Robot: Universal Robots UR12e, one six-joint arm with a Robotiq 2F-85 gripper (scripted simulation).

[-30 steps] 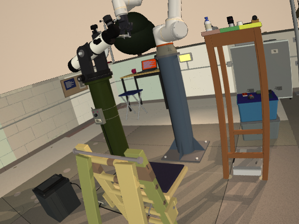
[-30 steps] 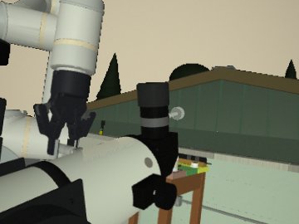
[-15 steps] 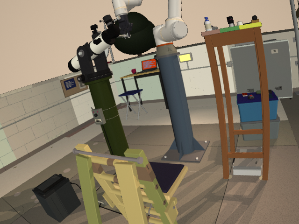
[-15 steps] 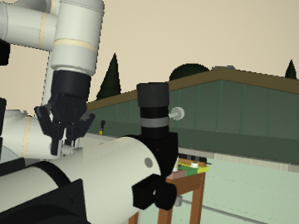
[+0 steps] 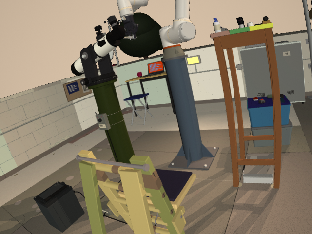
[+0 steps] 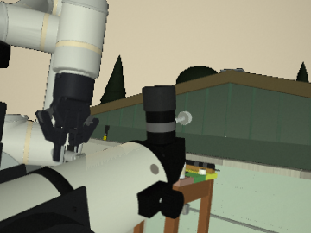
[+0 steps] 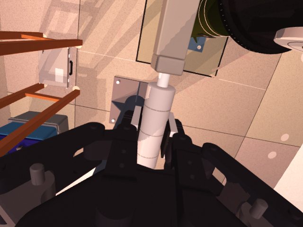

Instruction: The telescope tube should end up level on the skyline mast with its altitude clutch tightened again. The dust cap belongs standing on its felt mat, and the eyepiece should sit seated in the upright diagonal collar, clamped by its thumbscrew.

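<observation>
On top of the dark green pier the white telescope tube (image 5: 100, 47) sits tilted in its black fork mount, its rear end raised. A black dust cap sits on the upright diagonal collar (image 6: 166, 155) at that rear end, with a pale thumbscrew (image 6: 185, 118) beside it. A pale cylindrical handle (image 7: 155, 122) sticking out from a grey bar by the tube is held by my closed gripper (image 7: 153, 144) (image 5: 130, 31). The tall wooden stand (image 5: 248, 100) to the right carries small items on coloured mats (image 5: 250, 27).
The robot's grey-blue pedestal (image 5: 186, 110) stands between the pier and the wooden stand. A yellow-green wooden chair (image 5: 131, 191) is in front, a black box (image 5: 59, 205) on the floor to its left. Blue and grey bins (image 5: 269, 118) sit behind the stand.
</observation>
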